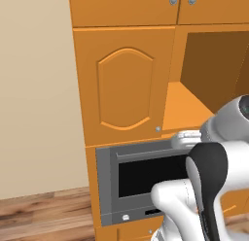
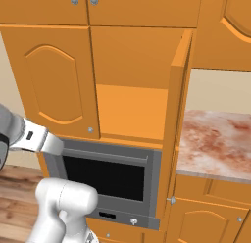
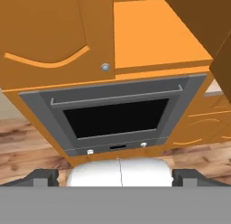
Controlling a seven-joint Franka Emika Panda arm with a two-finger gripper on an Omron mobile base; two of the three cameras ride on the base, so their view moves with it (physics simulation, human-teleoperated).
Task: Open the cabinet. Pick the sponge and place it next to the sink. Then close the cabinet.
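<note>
Facing the cabinet (image 2: 63, 85) with its right door swung open and the left one shut.

Nearest me, my gripper (image 3: 115, 177) hangs with its jaws spread wide and nothing between them, looking at the grey oven (image 3: 117, 117) just below the cabinet. Beyond the oven, the orange shelf (image 2: 130, 112) inside the open half looks bare from every angle I have; I can't spot the sponge on it, so I can't say where it is, perhaps behind the closed left door (image 1: 124, 84). To the right lies a marbled counter (image 2: 215, 141). By my reckoning the opening is half done; picking, placing by the sink and closing all remain.
</note>
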